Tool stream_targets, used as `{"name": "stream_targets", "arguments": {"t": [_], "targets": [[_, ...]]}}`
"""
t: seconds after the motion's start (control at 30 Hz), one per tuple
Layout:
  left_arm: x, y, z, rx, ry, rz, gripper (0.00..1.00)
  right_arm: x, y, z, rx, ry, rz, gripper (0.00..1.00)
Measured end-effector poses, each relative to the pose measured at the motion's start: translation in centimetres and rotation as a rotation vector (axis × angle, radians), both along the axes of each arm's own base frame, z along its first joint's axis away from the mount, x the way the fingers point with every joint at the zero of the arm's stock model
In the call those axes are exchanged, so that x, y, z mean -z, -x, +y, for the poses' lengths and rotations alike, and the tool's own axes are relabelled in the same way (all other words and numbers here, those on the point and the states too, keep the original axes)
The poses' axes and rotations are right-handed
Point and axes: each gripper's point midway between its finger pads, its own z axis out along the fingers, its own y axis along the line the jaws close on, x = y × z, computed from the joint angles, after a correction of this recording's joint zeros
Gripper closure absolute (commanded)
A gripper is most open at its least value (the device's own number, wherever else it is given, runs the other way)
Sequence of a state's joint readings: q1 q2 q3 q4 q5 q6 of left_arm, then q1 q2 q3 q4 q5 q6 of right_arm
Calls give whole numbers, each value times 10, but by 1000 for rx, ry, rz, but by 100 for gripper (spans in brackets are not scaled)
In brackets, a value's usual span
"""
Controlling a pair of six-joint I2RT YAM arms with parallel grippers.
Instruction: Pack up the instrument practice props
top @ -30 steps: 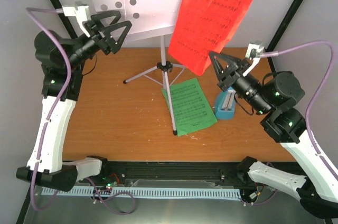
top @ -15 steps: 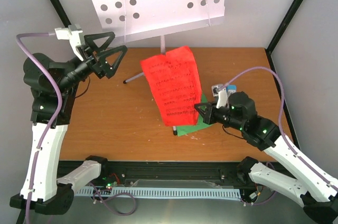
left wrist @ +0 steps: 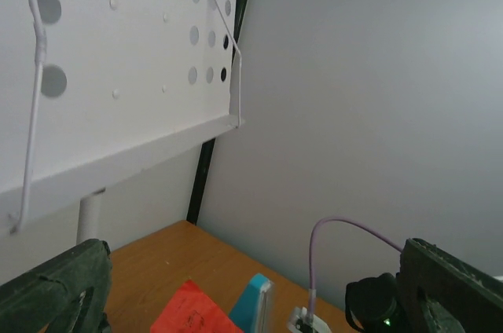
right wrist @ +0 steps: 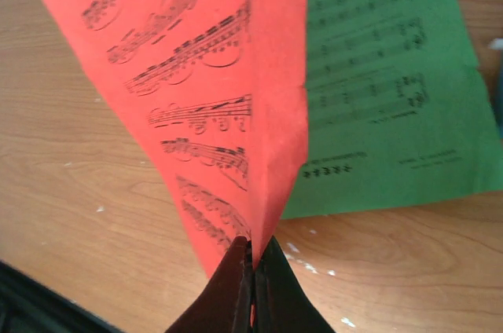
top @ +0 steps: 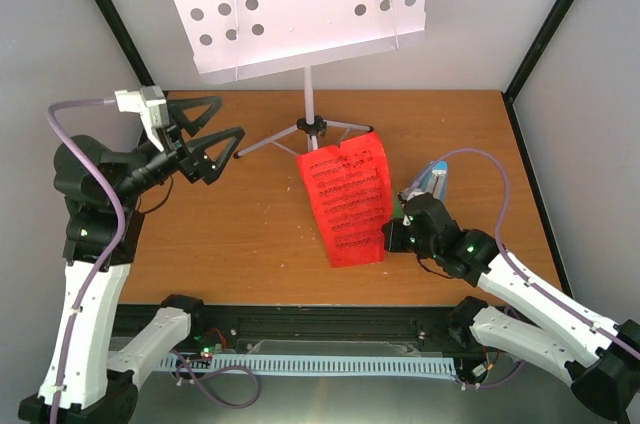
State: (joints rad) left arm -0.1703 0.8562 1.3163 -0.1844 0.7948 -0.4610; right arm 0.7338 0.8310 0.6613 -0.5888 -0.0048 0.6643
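The white hole-punched music stand (top: 300, 4) rises at the back on silver tripod legs (top: 313, 129); its desk also shows in the left wrist view (left wrist: 118, 74). My right gripper (top: 390, 236) is shut on the lower edge of the red music sheet (top: 345, 199), which bows up low over the table. In the right wrist view the jaws (right wrist: 253, 250) pinch the red sheet (right wrist: 212, 74) above the green sheet (right wrist: 385, 97), which lies flat. The blue metronome (top: 437, 182) stands behind the right arm. My left gripper (top: 212, 136) is open and empty, raised at the left.
Black frame posts (top: 105, 14) and grey walls close in the back and sides. The right arm's purple cable (top: 490, 169) loops above the metronome, which the left wrist view also shows (left wrist: 253, 308). The wooden table (top: 220, 234) ends at a black rail in front.
My right gripper has brought the red sheet down from the stand to just above the table, over the green sheet. My left gripper has shifted slightly lower and to the front, still open.
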Motion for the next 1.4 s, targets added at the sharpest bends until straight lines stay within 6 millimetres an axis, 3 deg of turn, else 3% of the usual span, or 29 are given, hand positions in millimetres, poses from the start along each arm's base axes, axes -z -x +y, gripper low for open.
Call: {"name": "stream_targets", "arguments": {"t": [0.23, 0.4, 0.7, 1.1, 1.4], "targets": [[46, 0, 0, 1, -14, 79, 0, 17, -7, -18, 79, 96, 9, 97], [92, -11, -1, -4, -26, 183, 0, 25, -8, -35, 133, 175, 10, 97], [156, -31, -3, -14, -24, 351, 1, 30, -8, -57, 216, 256, 10, 97], [218, -54, -7, -12, 7, 542, 2, 45, -6, -60, 228, 292, 51, 97], [239, -67, -15, 15, 34, 610, 5, 56, -3, -56, 207, 277, 68, 97]]}}
